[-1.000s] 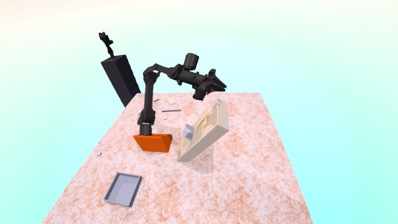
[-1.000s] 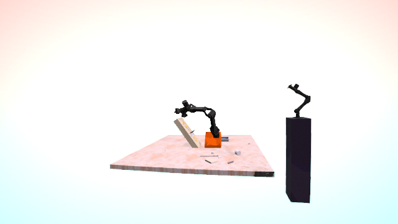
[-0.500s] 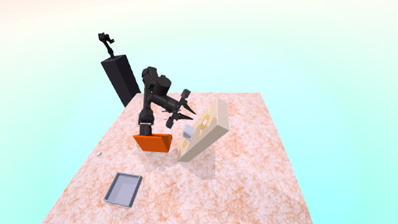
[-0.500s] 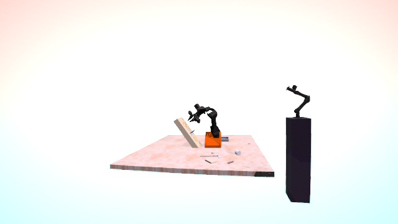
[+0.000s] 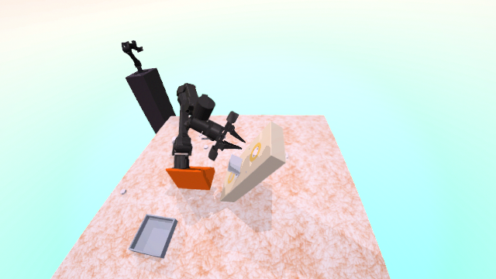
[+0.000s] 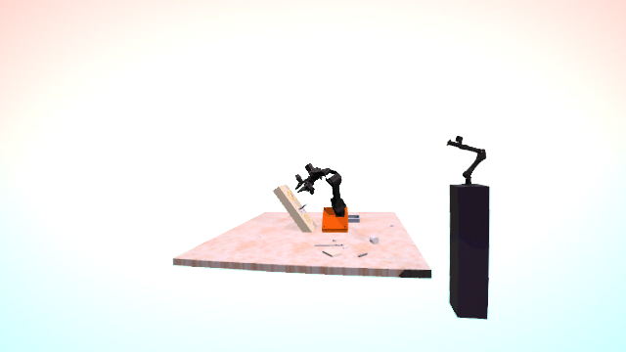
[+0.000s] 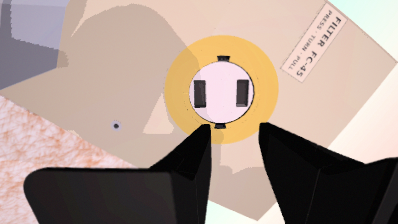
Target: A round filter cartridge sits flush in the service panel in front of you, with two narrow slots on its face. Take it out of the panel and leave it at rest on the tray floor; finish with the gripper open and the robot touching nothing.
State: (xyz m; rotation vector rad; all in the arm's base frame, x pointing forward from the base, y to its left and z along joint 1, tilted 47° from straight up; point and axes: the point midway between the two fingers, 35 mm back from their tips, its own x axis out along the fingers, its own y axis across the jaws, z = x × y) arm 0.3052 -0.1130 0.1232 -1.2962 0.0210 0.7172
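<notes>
The gripper (image 7: pixel 234 131) is partly closed, its 2 fingers a narrow gap apart and holding nothing; it points at the service panel (image 7: pixel 150 60) without touching it. In the wrist view the fingertips frame the lower edge of the round filter cartridge (image 7: pixel 221 80), which sits flush in the panel inside 1 yellow ring (image 7: pixel 175 85), its 2 dark slots side by side on the pale face. The arm (image 5: pixel 186 116) rises from its orange base (image 5: pixel 191 178), bends at the elbow and reaches forward and slightly down toward the tilted panel on the desk (image 5: pixel 310 217). 1 grey tray (image 5: pixel 136 240) lies on the desk, well apart from the panel
</notes>
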